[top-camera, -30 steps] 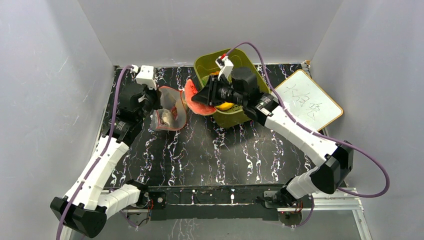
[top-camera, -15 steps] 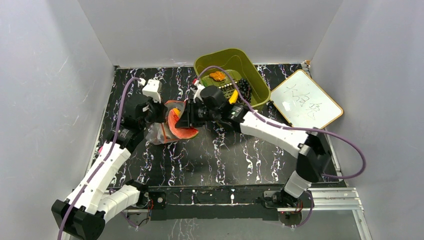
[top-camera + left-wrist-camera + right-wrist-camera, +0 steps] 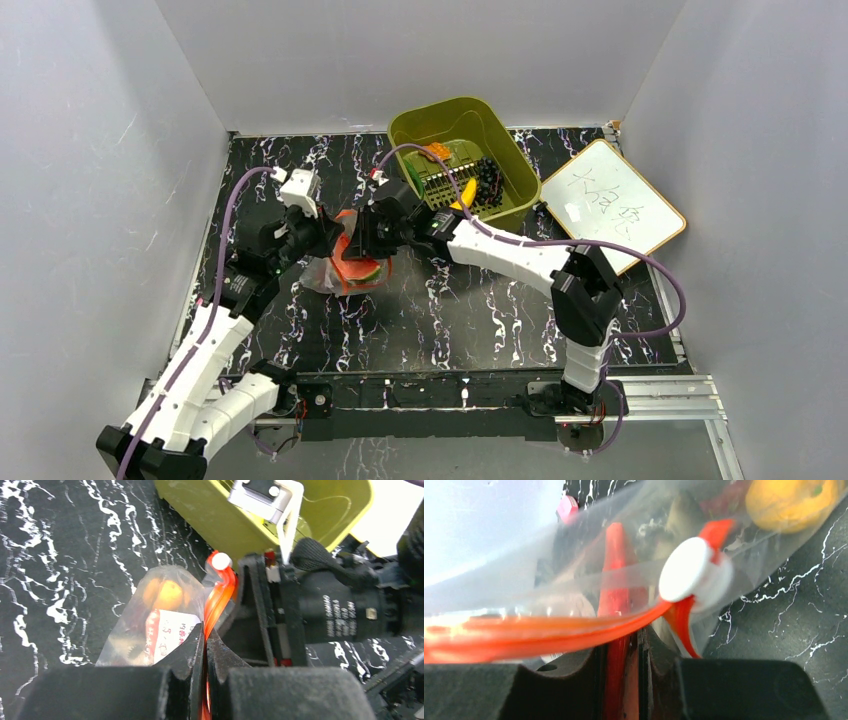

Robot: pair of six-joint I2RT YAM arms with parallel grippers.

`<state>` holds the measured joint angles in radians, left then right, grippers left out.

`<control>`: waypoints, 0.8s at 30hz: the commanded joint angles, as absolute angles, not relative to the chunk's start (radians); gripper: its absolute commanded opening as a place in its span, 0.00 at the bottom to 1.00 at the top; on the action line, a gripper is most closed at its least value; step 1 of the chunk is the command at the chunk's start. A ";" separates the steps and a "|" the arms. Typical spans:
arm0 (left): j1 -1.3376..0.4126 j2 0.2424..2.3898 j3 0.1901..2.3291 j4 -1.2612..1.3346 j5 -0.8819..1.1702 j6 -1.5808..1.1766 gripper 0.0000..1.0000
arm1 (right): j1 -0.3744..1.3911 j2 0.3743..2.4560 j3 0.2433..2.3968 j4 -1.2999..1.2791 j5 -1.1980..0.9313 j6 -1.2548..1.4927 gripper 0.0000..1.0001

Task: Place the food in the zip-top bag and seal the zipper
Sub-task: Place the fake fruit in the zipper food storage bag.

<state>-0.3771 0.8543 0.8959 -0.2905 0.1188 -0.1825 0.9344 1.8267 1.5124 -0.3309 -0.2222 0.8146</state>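
The clear zip-top bag [image 3: 335,268] lies left of centre on the dark marbled table. My left gripper [image 3: 322,236] is shut on the bag's red-orange zipper [image 3: 220,592], just below its white slider [image 3: 221,561]. My right gripper [image 3: 366,240] is shut on the red watermelon slice [image 3: 616,580], seen edge-on between its jaws. It holds the slice at the bag's mouth, where the green rind [image 3: 366,272] shows. The zipper [image 3: 549,632] and slider [image 3: 689,570] cross in front of the right jaws. An orange [image 3: 167,592] shows through the bag [image 3: 155,625].
The olive-green basket [image 3: 520,195] stands at the back, holding a yellow banana [image 3: 466,193], a dark grape bunch [image 3: 488,180] and an orange bit [image 3: 436,152]. A white board [image 3: 610,205] lies to its right. White walls close in three sides.
My right arm carried the watermelon slice from over the basket leftward and down to the bag's mouth. My left gripper kept its hold on the zipper and shifted slightly right.
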 commanded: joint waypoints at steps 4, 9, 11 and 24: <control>-0.380 0.807 0.866 -0.214 0.232 -0.327 0.00 | 0.936 1.871 1.596 -0.236 -0.113 0.865 0.12; -0.381 0.812 0.839 -0.214 0.185 -0.397 0.00 | 0.929 1.891 1.583 -0.269 -0.039 0.824 0.32; -0.380 0.806 0.831 -0.213 0.163 -0.415 0.00 | 0.925 1.878 1.590 -0.279 -0.044 0.766 0.38; -0.381 0.861 0.902 -0.236 0.103 -0.288 0.00 | 0.780 1.661 1.612 -0.425 -0.202 0.412 0.53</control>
<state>-0.3771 0.8566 0.8440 -0.2371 0.1299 -0.3599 0.8261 1.7851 1.5761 -0.4423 -0.1177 0.5766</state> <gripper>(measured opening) 0.007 0.522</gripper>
